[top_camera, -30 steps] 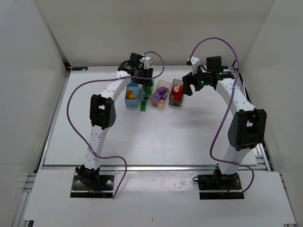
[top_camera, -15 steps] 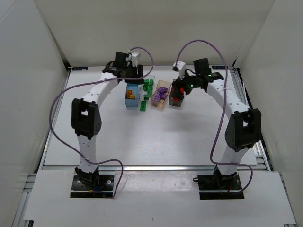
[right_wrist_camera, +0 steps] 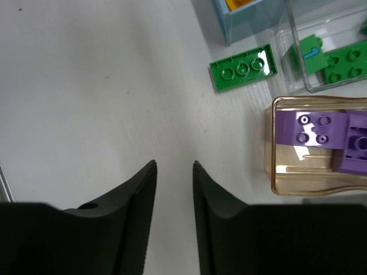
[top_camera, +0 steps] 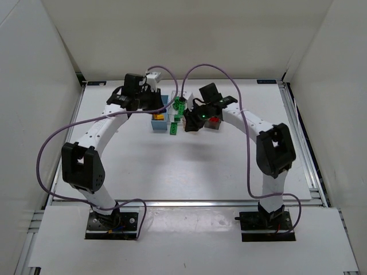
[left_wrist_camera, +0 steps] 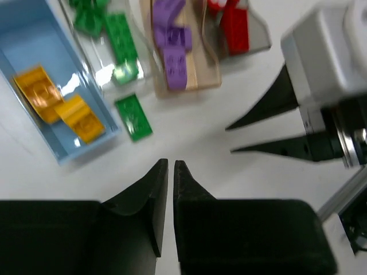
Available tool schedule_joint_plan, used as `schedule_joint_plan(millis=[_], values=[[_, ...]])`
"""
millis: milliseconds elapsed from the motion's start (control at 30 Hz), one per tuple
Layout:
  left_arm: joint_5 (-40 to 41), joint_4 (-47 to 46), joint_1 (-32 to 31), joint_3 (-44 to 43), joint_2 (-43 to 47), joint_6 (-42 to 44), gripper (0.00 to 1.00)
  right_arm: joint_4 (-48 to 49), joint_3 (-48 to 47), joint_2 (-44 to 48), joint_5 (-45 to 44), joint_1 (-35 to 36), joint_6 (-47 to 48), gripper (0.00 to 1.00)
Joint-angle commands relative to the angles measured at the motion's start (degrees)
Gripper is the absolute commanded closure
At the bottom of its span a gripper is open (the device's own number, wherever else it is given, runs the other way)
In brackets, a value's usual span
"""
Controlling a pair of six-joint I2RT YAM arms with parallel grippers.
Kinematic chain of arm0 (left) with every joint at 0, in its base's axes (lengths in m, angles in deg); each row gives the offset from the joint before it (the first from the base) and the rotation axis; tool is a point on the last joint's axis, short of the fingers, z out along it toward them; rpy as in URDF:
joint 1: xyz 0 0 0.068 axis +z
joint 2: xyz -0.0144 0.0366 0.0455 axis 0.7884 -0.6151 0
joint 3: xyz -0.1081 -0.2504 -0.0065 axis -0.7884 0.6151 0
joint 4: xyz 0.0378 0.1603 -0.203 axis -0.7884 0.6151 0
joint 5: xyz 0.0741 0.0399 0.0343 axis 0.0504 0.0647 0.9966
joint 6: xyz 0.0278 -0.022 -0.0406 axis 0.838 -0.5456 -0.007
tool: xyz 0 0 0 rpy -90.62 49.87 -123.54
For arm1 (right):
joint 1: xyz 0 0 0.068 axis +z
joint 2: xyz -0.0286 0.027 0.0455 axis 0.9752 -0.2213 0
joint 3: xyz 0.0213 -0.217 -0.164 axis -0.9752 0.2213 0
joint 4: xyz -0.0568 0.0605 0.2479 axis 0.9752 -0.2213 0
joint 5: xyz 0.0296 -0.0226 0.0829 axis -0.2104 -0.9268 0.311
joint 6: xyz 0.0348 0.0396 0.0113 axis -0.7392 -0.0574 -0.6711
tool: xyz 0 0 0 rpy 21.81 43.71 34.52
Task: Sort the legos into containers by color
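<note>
Four containers stand in a close row toward the far side of the white table point(left_wrist_camera: 189, 129). In the left wrist view they read from the left as follows:

1. The light blue bin point(left_wrist_camera: 31, 48) is opaque. Two orange-yellow bricks point(left_wrist_camera: 80, 117) are visible in it.
2. The clear bin point(left_wrist_camera: 103, 70) holds green bricks point(left_wrist_camera: 120, 40).
3. The peach-tan bin point(left_wrist_camera: 200, 64) is translucent and holds purple bricks point(left_wrist_camera: 172, 57).
4. The smoky grey bin point(left_wrist_camera: 257, 34) holds red bricks point(left_wrist_camera: 235, 28).

One loose green brick point(left_wrist_camera: 133, 117) lies flat on the table, outside every bin, just beside the near ends of the light blue and clear bins. In the right wrist view its upper face shows three rings in a row inside a raised rim.

The left gripper point(left_wrist_camera: 171, 166) has its fingers drawn together to a thin slit, with nothing between them. The right gripper point(right_wrist_camera: 172, 167) has its fingers slightly apart. Only bare table shows in the gap, and the peach-tan bin is close by.

Limits of view:
- The left wrist picture is blurred, so studs cannot be counted.
- Its top edge cuts off the far ends of all four bins, so brick totals cannot be established.
- In the top view the right arm covers the peach-tan bin and most of the smoky grey bin. Only a patch of red shows there.
- The right wrist view shows just a corner of the light blue bin and cuts the peach-tan bin at its right edge.
</note>
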State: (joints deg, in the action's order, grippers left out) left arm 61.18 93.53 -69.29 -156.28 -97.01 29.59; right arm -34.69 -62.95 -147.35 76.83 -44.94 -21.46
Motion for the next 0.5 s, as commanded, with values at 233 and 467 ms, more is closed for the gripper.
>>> schedule_joint_plan(millis=[233, 467], values=[[-2.4, 0.5, 4.8, 6.4, 2.3, -4.7, 0.8, 6.8, -13.1, -15.0, -6.8, 3.3, -11.3, 0.72], [-8.2, 2.6, 1.8, 4.5, -2.6, -3.6, 0.84, 7.9, -12.3, -17.4, -13.1, 2.3, -12.2, 0.73]])
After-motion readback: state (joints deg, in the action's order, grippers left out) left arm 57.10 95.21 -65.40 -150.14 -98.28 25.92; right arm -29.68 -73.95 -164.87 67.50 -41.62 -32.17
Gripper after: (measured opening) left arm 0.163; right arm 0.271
